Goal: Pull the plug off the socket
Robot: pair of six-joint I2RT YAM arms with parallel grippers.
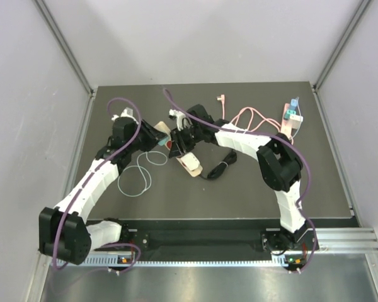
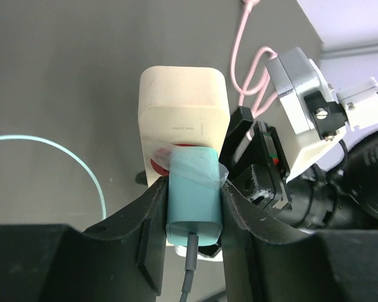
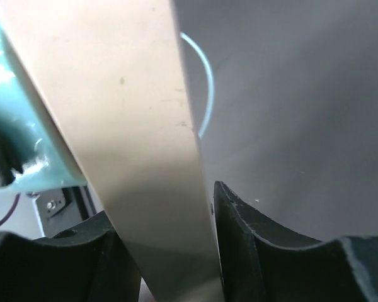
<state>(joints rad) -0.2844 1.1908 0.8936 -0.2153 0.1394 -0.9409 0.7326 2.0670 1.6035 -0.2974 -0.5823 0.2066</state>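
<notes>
A teal plug point(image 2: 194, 201) with a grey cord sits against the red-marked face of a cream socket block point(image 2: 183, 107). My left gripper point(image 2: 193, 189) is shut on the plug, one finger on each side. My right gripper point(image 3: 170, 217) is shut on the cream socket block point(image 3: 126, 126); the teal plug point(image 3: 12, 126) shows at its left edge. In the top view the left gripper point(image 1: 154, 139) and the right gripper point(image 1: 181, 137) meet at the table's middle back, with the socket point(image 1: 164, 128) between them. Whether the plug's pins are still inside is hidden.
A white oblong object point(image 1: 192, 167) and a black coiled cable point(image 1: 220, 168) lie just in front of the grippers. A pale teal cable loop point(image 1: 135, 179) lies left of them. A pink cable point(image 1: 252, 116) and small pink and teal adapters point(image 1: 292, 116) lie at the back right.
</notes>
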